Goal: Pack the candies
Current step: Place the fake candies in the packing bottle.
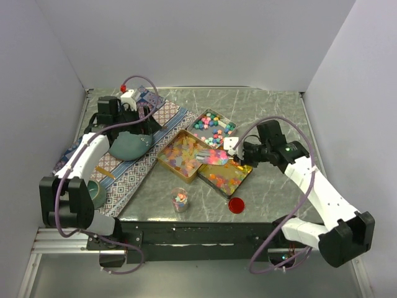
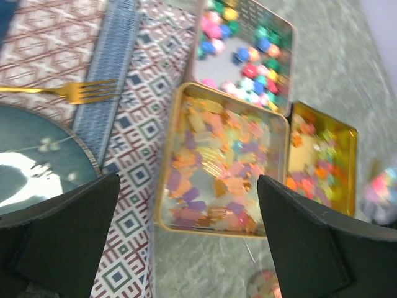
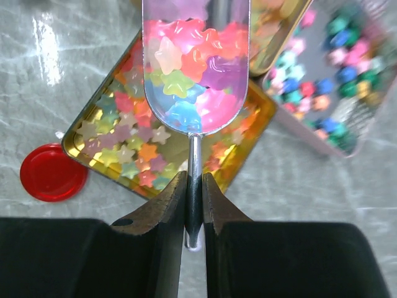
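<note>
Clamping the thin handle of a metal scoop (image 3: 194, 155) between the closed fingers of the right end effector (image 3: 194, 186). Carrying a heap of star-shaped candies (image 3: 192, 68) in the scoop bowl: pink, yellow, green, blue and purple. Hovering the loaded bowl above the meeting edge of the near tin (image 1: 226, 177) and the middle tin (image 1: 183, 152), right of centre on the surface (image 1: 279, 112).

Holding the left end effector (image 2: 189, 211) wide open, gripping nothing. Poising it above the far left area, over the far part of the patterned placemat (image 1: 133, 174) and just beside the dark teal plate (image 1: 127, 146). Showing a gold fork (image 2: 74, 91) lying on the placemat next to the plate.

Storing further candies in four places:
- orange, red and yellow stars in the near tin;
- translucent yellow and pink pieces in the middle tin;
- opaque pink, blue, green and white pieces in the far tin (image 1: 214, 127);
- a small mixed amount in a clear cup (image 1: 180, 200) standing near the middle tin, towards the arm bases.

Resting a red disc (image 1: 236, 205) flat on the surface, just beside the near corner of the near tin and apart from the cup.
</note>
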Robot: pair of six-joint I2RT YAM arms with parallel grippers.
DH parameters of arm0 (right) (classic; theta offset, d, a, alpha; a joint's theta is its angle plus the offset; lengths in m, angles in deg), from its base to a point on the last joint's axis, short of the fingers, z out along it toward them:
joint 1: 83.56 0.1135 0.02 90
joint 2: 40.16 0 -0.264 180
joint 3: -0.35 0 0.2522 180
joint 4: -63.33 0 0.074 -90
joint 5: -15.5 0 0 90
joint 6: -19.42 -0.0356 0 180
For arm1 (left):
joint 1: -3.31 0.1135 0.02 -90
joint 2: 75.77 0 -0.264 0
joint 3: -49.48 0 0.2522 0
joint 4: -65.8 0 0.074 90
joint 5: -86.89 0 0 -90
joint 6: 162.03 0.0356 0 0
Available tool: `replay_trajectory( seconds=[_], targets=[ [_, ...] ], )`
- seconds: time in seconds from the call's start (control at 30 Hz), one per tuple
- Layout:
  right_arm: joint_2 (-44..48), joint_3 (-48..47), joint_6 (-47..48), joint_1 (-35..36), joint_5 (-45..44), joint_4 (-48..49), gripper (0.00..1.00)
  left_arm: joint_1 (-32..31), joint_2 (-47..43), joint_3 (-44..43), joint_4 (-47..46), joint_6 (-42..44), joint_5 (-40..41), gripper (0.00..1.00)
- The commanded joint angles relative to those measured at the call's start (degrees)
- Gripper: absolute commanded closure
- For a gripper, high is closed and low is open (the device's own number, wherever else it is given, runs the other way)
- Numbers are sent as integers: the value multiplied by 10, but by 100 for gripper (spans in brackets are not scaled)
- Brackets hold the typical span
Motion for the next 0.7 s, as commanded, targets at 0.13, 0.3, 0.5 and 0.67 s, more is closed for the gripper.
replay_trajectory(
  seconds=[0.13,0.3,0.5,0.67],
  targets=[
    [10,-94,10,152,-75,-102,100,8,-57,11,-8,-30,140,3],
    [-11,-135,-5,218,-117,-137,100,9,-80,22,16,-37,169,3],
    [-50,-181,-3,281,-159,-168,100,13,-92,36,36,-41,166,3],
    [-91,-227,-3,327,-201,-198,100,14,-130,71,14,-43,176,3]
  ],
)
